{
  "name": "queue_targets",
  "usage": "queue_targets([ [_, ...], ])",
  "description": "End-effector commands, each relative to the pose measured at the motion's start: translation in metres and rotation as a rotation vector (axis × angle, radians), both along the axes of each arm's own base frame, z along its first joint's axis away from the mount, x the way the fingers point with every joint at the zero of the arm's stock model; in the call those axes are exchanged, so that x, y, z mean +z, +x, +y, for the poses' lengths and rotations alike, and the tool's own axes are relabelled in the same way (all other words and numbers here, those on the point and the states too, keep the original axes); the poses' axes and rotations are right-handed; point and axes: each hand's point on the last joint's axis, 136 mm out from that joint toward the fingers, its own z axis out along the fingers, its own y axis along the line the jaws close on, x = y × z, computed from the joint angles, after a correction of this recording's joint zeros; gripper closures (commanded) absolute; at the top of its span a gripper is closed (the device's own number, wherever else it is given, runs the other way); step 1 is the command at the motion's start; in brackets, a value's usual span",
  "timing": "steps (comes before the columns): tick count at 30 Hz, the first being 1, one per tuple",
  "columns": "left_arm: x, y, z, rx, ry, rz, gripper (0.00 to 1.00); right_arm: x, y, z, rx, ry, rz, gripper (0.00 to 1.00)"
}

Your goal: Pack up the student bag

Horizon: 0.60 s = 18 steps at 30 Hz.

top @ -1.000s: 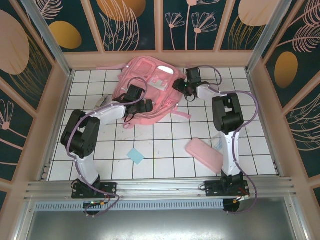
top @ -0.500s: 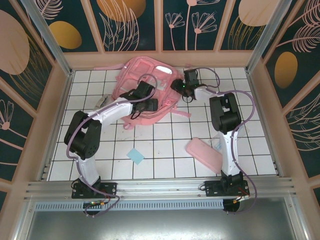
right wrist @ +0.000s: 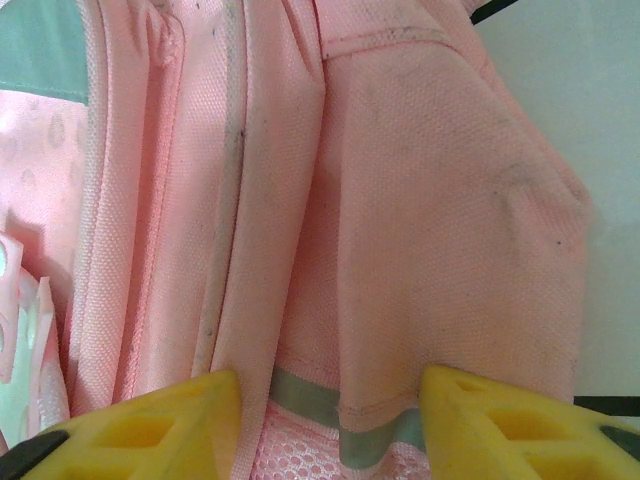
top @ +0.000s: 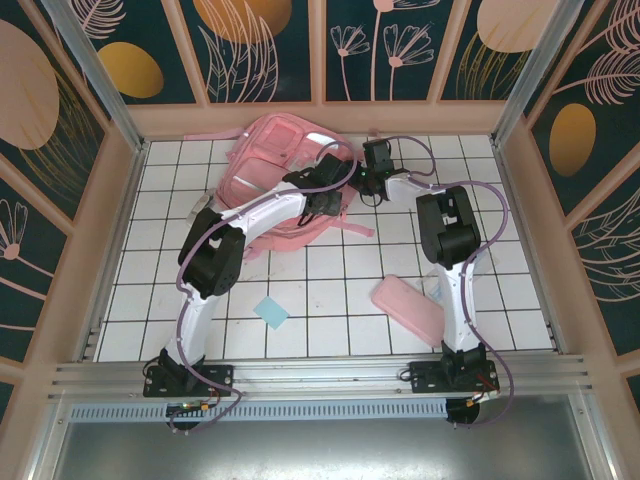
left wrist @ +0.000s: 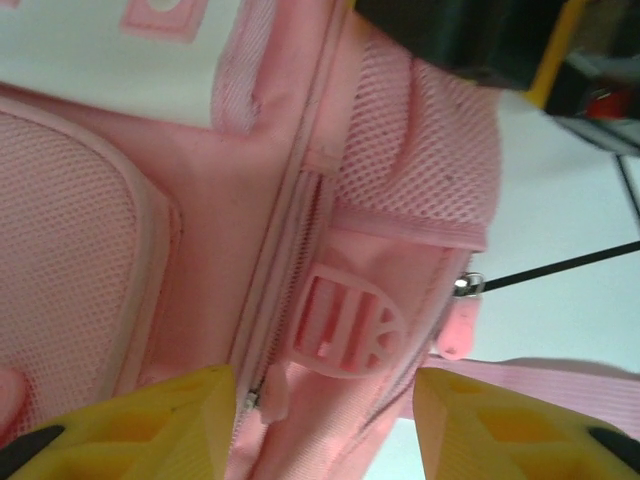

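Matt woven cloth throughout the large pink fabric backpack [top: 270,165], faintly specked with dark grime. Open pink mesh on its side pocket [left wrist: 430,140]; smooth moulded rubbery plastic on the striped pink badge [left wrist: 345,330]; shiny metal on the small zip ring [left wrist: 466,285]. Smooth, slightly sheeny silver-grey strip [right wrist: 305,398]. Hard matt plastic on the yellow fingers [left wrist: 140,425] of the left gripper [left wrist: 322,405] and right gripper [right wrist: 330,390]. Smooth, mildly glossy white tiled table top [top: 330,270]. Smooth satin finish on the flat pink oblong case [top: 408,308].
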Motion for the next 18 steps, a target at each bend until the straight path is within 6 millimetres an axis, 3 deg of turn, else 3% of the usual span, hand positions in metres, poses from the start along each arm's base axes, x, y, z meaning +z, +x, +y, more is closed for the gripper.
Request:
queue_targets([
  [1, 0.003, -0.001, 0.014, 0.030, 0.103, -0.009, 0.52, 0.003, -0.016, 0.015, 0.045, 0.022, 0.043, 0.49],
  [6, -0.007, -0.002, 0.013, 0.023, 0.114, 0.007, 0.55, 0.002, -0.015, 0.014, 0.043, 0.022, 0.043, 0.49],
  [15, -0.029, -0.001, 0.009, 0.007, 0.129, 0.043, 0.73, 0.002, -0.014, 0.011, 0.037, 0.011, 0.044, 0.49],
  [18, -0.037, 0.002, 0.014, 0.019, 0.166, 0.033, 0.74, 0.002, -0.014, 0.010, 0.037, 0.008, 0.044, 0.49],
])
